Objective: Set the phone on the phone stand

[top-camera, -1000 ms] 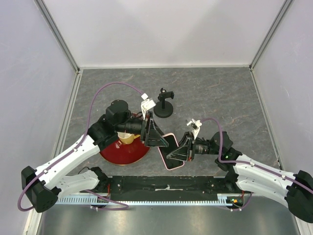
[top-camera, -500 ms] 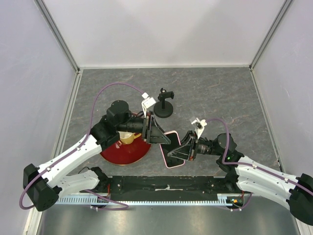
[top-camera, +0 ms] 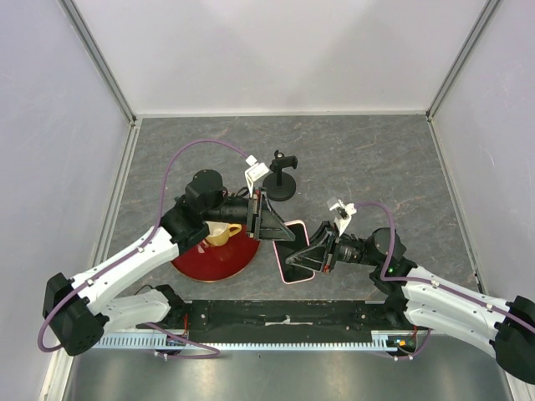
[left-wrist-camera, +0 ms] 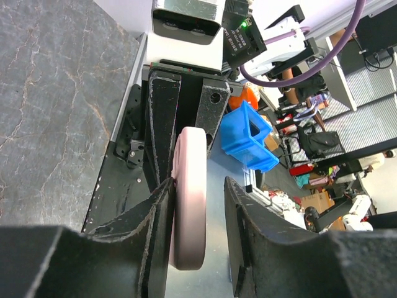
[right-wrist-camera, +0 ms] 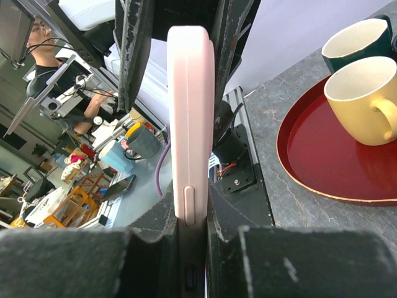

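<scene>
The right end effector [right-wrist-camera: 191,217] was clamped on one end of the pink-rimmed black-screened rectangular phone [right-wrist-camera: 190,112]. The left end effector [left-wrist-camera: 198,186] straddled the phone's other end with its fingers apart, one against the rim and the other leaving a gap. The phone was held in the air above the near edge of the grey marbled tabletop [top-camera: 376,167]. The small black disc-based phone stand [top-camera: 280,190] stood apart, farther back, near a round red tray [top-camera: 213,261].

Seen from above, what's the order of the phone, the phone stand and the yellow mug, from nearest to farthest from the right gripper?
1. Phone, held in the right gripper.
2. Phone stand, farther back, slightly left.
3. Yellow mug, on the red tray, to the left.
</scene>
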